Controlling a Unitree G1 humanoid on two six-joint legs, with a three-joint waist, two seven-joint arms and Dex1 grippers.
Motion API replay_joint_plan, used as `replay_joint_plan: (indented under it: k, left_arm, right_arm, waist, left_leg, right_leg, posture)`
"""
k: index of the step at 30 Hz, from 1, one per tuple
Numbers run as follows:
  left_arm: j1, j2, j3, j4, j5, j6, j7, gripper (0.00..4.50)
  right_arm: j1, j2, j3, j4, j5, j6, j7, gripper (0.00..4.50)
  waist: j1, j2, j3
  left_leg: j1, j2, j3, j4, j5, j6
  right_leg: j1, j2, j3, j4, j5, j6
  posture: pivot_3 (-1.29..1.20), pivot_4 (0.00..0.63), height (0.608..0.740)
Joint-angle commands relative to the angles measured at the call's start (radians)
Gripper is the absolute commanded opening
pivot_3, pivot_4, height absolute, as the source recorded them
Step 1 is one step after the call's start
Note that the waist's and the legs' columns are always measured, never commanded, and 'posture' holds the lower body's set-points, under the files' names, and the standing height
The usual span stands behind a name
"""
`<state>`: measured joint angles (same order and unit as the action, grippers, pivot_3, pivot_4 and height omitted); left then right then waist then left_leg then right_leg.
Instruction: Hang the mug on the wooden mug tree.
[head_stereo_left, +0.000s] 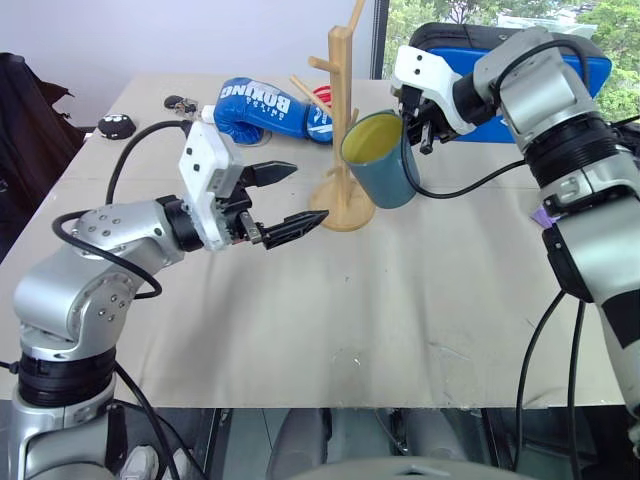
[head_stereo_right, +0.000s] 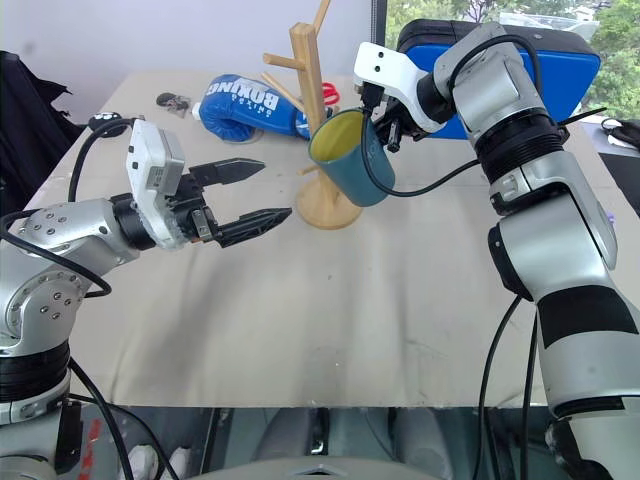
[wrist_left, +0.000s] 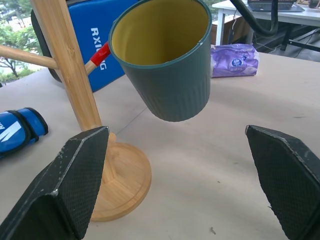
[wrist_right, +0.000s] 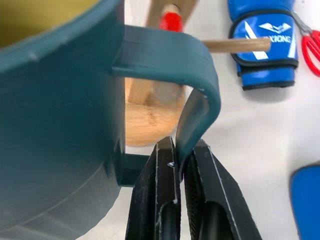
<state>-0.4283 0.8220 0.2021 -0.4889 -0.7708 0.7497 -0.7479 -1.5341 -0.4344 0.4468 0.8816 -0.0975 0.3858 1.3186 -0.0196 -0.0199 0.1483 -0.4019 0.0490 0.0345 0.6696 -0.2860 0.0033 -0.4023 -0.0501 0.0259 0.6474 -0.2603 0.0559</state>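
Note:
The teal-blue mug with its yellow inside hangs tilted in the air, just right of the wooden mug tree, mouth turned toward the post. My right gripper is shut on the mug's loop handle, pinching its lower curve. In the right wrist view the tree's round base lies behind the handle and a red-tipped peg shows above it. My left gripper is open and level, left of the tree's base and holding nothing. In the left wrist view the mug hovers above and beyond the gap between its fingers.
A blue boxing glove lies behind the tree, with red scissors near it. A blue case stands at the back right and a purple packet lies beyond the mug. A small black object rests at the far left.

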Motion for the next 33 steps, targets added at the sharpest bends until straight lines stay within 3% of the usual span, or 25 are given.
replay_joint_plan:
  k: [1,9,19,28,33]
  left_arm:
    - [-0.005,-0.002,0.030,-0.027,-0.002,-0.027,0.006,4.50]
    - [-0.004,-0.009,0.024,-0.030,-0.003,-0.031,0.014,4.50]
    - [-0.007,-0.015,0.013,-0.022,-0.002,-0.032,0.008,4.50]
    - [0.000,-0.028,0.012,-0.033,-0.021,-0.019,0.015,4.50]
    - [0.023,-0.047,0.006,-0.048,-0.025,-0.017,0.033,4.50]
  right_arm:
    - [-0.035,0.011,-0.043,-0.022,-0.006,-0.021,-0.013,0.08]
    - [-0.041,0.038,-0.067,0.004,-0.021,-0.045,-0.056,0.08]
    - [-0.039,-0.008,-0.123,-0.065,0.005,-0.017,-0.017,4.45]
    - [0.066,-0.226,-0.205,-0.314,0.093,0.169,0.121,4.45]
    - [0.324,-0.395,-0.423,-0.577,0.284,0.373,0.126,4.45]
  waist:
    - [0.000,0.000,0.000]
    - [0.000,0.000,0.000]
    - [0.000,0.000,0.000]
    - [0.006,0.000,0.000]
    - [0.017,-0.001,0.000]
  left_leg:
    - [0.000,0.000,0.000,0.000,0.000,0.000]
    - [0.000,0.000,0.000,0.000,0.000,0.000]
    - [0.000,0.000,0.000,0.000,0.000,0.000]
    - [-0.001,0.000,0.000,0.000,0.000,0.000]
    - [-0.001,0.000,-0.001,0.001,0.000,0.000]
  right_leg:
    - [0.000,0.000,0.000,0.000,0.000,0.000]
    - [0.000,0.000,0.000,0.001,0.000,0.000]
    - [0.000,0.000,0.000,0.001,0.000,0.000]
    - [0.000,0.000,0.000,0.000,0.000,0.000]
    - [0.001,0.000,-0.001,-0.001,0.000,0.000]
  posture:
    - [0.00,0.150,0.737]
    - [0.00,0.150,0.737]
    - [0.00,0.150,0.737]
    - [0.00,0.150,0.737]
    - [0.00,0.150,0.737]
